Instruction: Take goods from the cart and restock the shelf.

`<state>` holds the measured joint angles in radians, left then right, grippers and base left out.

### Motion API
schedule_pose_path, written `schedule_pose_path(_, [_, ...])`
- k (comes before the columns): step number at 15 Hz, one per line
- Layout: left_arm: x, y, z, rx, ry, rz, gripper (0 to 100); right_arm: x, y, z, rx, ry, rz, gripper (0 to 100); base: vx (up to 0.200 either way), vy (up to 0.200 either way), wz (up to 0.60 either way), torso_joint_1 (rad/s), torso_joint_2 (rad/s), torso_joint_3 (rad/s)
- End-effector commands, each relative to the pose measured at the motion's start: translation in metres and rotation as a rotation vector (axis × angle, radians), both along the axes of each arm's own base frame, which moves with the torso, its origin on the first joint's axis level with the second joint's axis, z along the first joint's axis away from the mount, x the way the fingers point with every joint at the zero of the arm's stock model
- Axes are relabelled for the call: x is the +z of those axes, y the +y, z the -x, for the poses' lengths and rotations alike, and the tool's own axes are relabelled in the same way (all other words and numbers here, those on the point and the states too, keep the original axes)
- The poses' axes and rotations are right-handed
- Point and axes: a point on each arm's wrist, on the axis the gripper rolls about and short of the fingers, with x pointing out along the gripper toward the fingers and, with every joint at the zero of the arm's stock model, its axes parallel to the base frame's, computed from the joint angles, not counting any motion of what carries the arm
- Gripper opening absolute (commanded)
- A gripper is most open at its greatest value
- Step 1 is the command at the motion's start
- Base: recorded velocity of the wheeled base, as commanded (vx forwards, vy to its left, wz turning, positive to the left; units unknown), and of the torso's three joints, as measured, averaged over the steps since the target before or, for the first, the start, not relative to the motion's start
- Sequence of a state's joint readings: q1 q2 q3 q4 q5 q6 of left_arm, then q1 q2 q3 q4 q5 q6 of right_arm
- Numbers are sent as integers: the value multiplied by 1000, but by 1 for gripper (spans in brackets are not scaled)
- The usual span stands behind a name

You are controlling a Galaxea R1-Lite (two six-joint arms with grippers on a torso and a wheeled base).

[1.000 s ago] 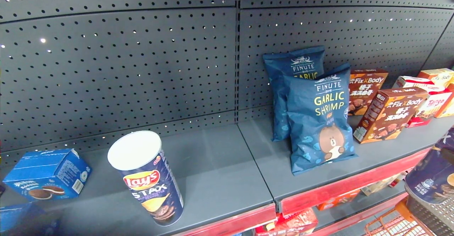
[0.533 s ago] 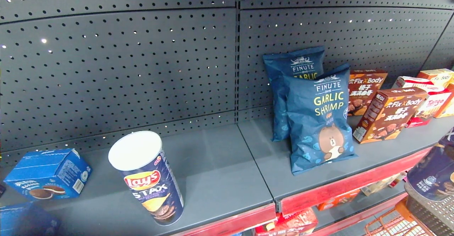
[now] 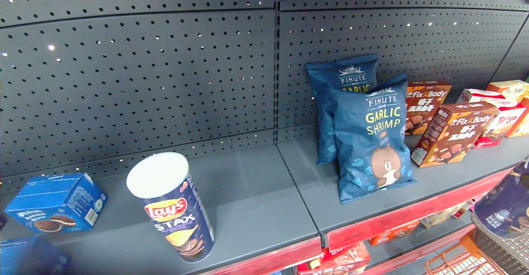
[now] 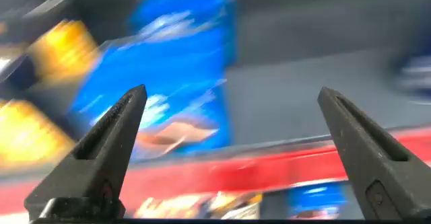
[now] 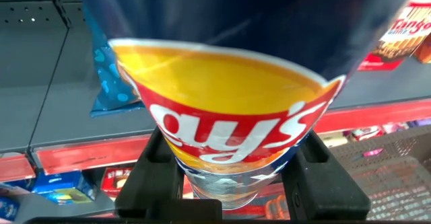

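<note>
Our right end effector (image 5: 239, 183) grips the dark-blue cylindrical chip can (image 3: 504, 205), still at lower right, long axis near-upright; left end effector (image 4: 230, 93) spread wide.

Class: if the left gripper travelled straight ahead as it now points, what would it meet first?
Probably the blue box on the shelf, just ahead of the open left gripper; depth is hard to judge.

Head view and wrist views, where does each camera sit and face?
Head view: head, forward and down onto the grey shelf and blue bag.
Left wrist view: left wrist, past the open left tool toward a blue box.
Right wrist view: right wrist, along the chip can held in the right tool.
Shared: head and right wrist show the blue bag.
</note>
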<state>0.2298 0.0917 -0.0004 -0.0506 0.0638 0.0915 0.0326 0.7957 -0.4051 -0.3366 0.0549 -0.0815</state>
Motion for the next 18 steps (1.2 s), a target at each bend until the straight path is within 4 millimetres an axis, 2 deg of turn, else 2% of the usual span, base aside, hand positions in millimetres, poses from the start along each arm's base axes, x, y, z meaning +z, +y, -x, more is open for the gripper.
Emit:
schedule_pose_path(1, [0,1,0,23,4,15,100,-3,0,1,2,6,0,0,0,0,0,0,0,0])
schedule_pose_path(5, [-1,2,0,74,-8,49,100,-5,0,2,2,-17,1,0,0,0,0,0,0,0])
schedule_pose_path(10, [-6,-2,0,-131,57,77,100,-7,3,4,36,-17,14,0,0,0,0,0,0,0])
schedule_pose_path(13, [-6,-2,0,-127,53,86,100,-15,1,10,21,-14,15,0,0,0,0,0,0,0])
schedule_pose_path(18, [-5,-1,0,-96,50,30,100,-11,1,12,16,-32,8,0,0,0,0,0,0,0])
